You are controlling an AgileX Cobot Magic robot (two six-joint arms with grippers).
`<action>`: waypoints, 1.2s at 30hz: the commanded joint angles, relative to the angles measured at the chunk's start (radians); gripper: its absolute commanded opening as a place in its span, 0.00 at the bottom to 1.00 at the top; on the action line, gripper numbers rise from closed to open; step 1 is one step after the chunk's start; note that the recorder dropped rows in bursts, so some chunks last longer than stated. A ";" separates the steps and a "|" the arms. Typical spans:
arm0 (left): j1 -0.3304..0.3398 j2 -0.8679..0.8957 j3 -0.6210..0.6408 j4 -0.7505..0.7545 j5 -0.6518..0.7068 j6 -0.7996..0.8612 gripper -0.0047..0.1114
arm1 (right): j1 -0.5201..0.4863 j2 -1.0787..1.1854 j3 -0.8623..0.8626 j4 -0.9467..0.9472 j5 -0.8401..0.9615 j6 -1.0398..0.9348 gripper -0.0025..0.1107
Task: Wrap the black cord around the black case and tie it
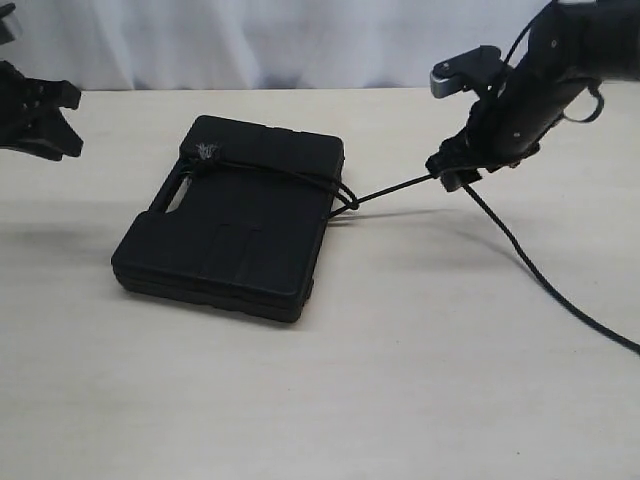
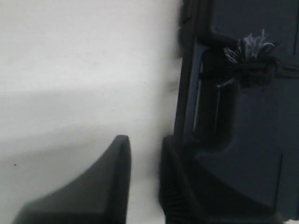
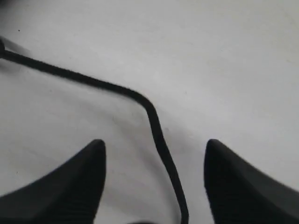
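The black case (image 1: 230,230) lies flat on the table, left of the middle. The black cord (image 1: 390,188) starts at a frayed tuft (image 1: 205,152) by the handle slot, crosses the lid to the case's right edge, and rises to my right gripper (image 1: 450,172). From there it trails off to the lower right. In the right wrist view, the gripper (image 3: 155,142) is open, with the cord (image 3: 93,81) running between its fingers. My left gripper (image 1: 70,120) hovers at the far left, away from the case. Its wrist view shows it (image 2: 145,154) open and empty, with the case (image 2: 252,140) and tuft (image 2: 252,51) beyond.
The pale wooden table (image 1: 400,380) spreads around the case, and a white curtain (image 1: 300,40) hangs behind it. The cord's loose tail (image 1: 560,295) lies across the table at the right, toward the front.
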 commanded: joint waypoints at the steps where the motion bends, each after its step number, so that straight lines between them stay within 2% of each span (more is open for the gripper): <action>1: -0.049 -0.104 0.091 0.058 0.002 0.013 0.04 | 0.001 -0.091 -0.040 -0.074 0.342 0.111 0.23; 2: -0.069 -0.136 0.127 0.081 -0.029 -0.011 0.04 | 0.001 -0.106 -0.036 -0.074 0.406 0.113 0.12; 3: -0.092 -0.162 0.162 0.106 -0.058 -0.039 0.04 | 0.001 -0.119 -0.029 -0.074 0.444 0.124 0.06; 8: -0.225 -0.332 0.264 0.200 -0.095 -0.132 0.04 | 0.001 -0.266 0.117 -0.074 0.444 0.185 0.06; 10: -0.277 -0.402 0.301 0.206 -0.124 -0.141 0.04 | 0.001 -0.337 0.195 -0.074 0.389 0.188 0.06; 19: -0.504 -0.749 0.633 0.182 -0.546 -0.165 0.04 | 0.001 -0.726 0.541 -0.067 -0.006 0.218 0.06; 27: -0.613 -1.073 0.930 0.150 -0.903 -0.165 0.04 | 0.038 -1.039 0.772 -0.081 -0.368 0.216 0.06; 33: -0.643 -1.352 1.091 0.159 -1.035 -0.162 0.04 | 0.058 -1.226 0.944 -0.081 -0.619 0.212 0.06; 36: -0.643 -1.444 1.139 0.159 -1.050 -0.162 0.04 | 0.058 -1.271 1.008 -0.070 -0.668 0.214 0.06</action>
